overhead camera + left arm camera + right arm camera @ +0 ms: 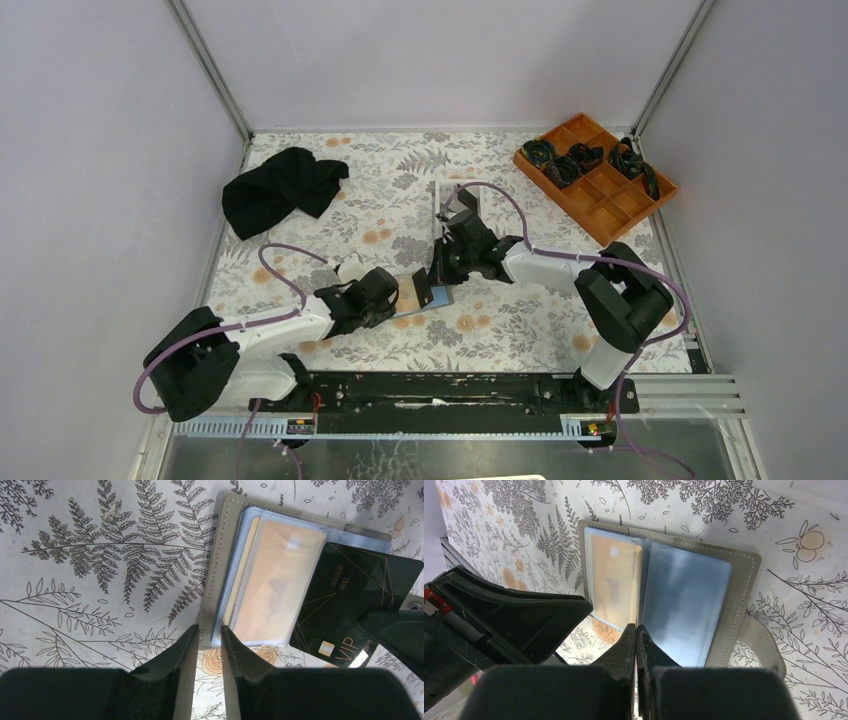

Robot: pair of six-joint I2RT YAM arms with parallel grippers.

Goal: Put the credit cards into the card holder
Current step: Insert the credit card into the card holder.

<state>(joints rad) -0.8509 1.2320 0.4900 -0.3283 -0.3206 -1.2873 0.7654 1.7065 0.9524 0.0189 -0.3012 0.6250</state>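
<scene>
This looks like a robot test lab. It is a small booth with plain grey walls [90, 150] and metal corner posts [213, 72]. A left robot arm [270, 330] and a right robot arm [560, 265] are bolted by a flowery bench [400, 165].

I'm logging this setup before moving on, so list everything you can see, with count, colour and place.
card holder: one, grey outside, pale blue sleeves, lying open mid-table
orange card: one, orange-gold, inside a clear sleeve of the holder
black card: one, black with VIP lettering, held over the open holder
black cloth: one, black, crumpled at far left
orange tray: one, orange, far right corner
black items: several, black, in the tray's far compartments; too small to identify
white tray: one, white, just beyond the right gripper
table: one, floral cover
left gripper: one, black, fingers either side of the holder's edge; grip unclear
right gripper: one, black, shut on the black card
</scene>
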